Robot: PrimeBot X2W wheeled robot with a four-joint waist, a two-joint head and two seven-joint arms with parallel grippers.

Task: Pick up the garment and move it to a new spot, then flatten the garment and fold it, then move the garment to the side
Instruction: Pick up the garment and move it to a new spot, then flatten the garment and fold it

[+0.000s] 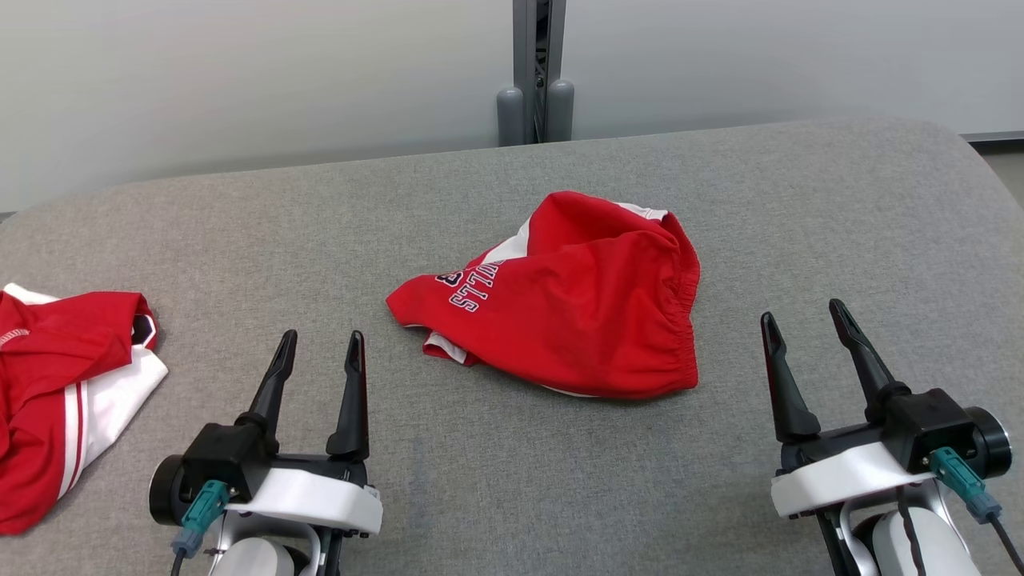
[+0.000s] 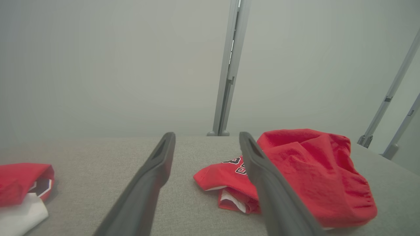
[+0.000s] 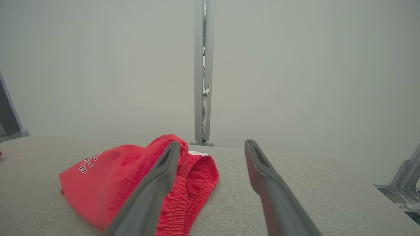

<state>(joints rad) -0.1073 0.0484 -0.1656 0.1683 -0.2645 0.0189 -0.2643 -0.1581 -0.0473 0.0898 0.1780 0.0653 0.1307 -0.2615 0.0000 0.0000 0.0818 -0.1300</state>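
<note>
Two-armed robot before a grey padded surface [image 1: 480,480], head view with both wrist views. The garment [image 1: 576,296], a pair of red shorts with white trim, lies crumpled in a loose heap near the middle of the surface, a little toward the far edge and right of centre. Its gathered elastic waistband faces the right edge; dark lettering outlined in white shows on the part nearest the left edge, and a white inner fold shows beneath that part.

The left gripper [image 1: 322,336] is over the near edge, left of centre, its two dark fingers [image 2: 147,183] spread apart with nothing between them. The right gripper [image 1: 802,312] is over the near edge toward the right corner, likewise spread and empty. Both point toward the far edge and stand apart from the garment, which lies between them and farther in.

A second red-and-white garment [image 1: 64,384] rests at the left edge, partly cut off by the picture. Beyond the far edge stand a grey metal post [image 1: 538,72] and a pale wall [image 1: 240,80].
</note>
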